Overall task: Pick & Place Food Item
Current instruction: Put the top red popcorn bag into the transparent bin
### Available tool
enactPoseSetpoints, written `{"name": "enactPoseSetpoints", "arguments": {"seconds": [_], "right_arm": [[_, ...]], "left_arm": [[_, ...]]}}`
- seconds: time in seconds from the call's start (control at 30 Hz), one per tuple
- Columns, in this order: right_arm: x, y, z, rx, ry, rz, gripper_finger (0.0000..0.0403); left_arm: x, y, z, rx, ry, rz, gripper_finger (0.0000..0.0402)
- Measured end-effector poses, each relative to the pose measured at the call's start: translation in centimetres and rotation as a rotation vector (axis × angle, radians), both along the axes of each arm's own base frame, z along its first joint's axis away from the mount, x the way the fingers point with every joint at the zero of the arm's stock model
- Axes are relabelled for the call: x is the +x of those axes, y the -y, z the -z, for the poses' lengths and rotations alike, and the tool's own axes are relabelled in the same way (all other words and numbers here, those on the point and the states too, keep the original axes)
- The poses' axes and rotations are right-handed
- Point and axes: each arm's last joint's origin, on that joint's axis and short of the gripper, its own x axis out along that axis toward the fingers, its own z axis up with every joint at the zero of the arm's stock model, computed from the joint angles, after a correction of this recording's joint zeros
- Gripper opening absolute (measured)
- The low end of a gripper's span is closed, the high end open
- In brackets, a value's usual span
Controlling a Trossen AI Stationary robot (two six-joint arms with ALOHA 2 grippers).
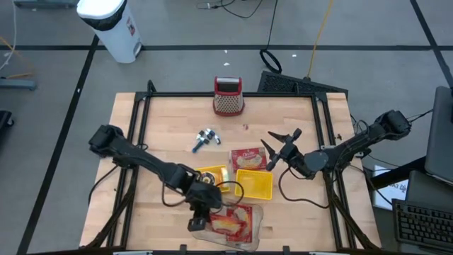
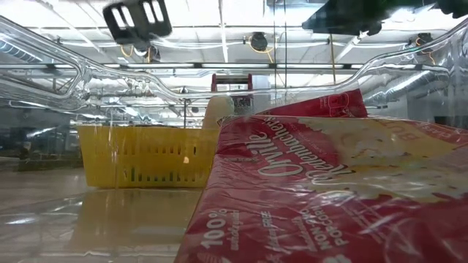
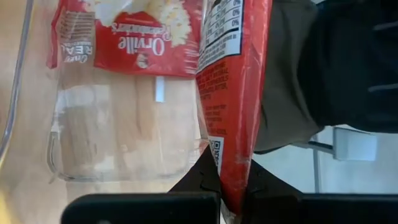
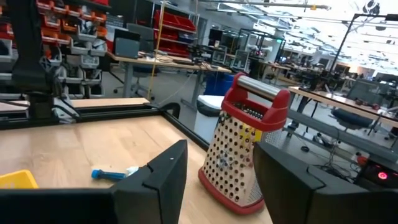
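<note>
Both arms extended; left tool (image 1: 199, 224) angled down, clamping popcorn bag (image 1: 230, 222)

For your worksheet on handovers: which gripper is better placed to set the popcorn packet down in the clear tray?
Left. The left gripper is shut on the popcorn packet above the clear tray; the right gripper hovers open, empty.

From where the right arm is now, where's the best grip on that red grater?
Probably the grater's top handle, approached from above: it stands upright, the bar is narrow, and the body flares toward the base. The right gripper is open and level, apart from it.
</note>
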Motion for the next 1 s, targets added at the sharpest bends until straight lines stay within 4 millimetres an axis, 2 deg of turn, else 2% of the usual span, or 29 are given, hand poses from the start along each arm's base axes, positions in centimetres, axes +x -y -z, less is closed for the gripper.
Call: {"name": "enactPoseSetpoints", "arguments": {"seconds": [0.53, 0.77, 0.87, 1.0], "right_arm": [[0.0, 0.0, 0.0, -0.019, -0.017, 0.001, 0.0171], [0.0, 0.0, 0.0, -0.019, -0.017, 0.001, 0.0171], [0.0, 0.0, 0.0, -0.020, -0.020, 0.001, 0.0171], [0.0, 0.0, 0.0, -0.021, -0.022, 0.002, 0.0171]], "left_arm": [[2.1, -1.3, 4.0, -0.085, -0.222, -0.110, 0.0005], [2.7, -1.6, 4.2, -0.076, -0.210, -0.199, 0.0007], [2.8, -1.6, 4.1, -0.091, -0.210, -0.212, 0.0020], [2.8, -1.6, 4.1, -0.092, -0.216, -0.216, 0.0061]]}}
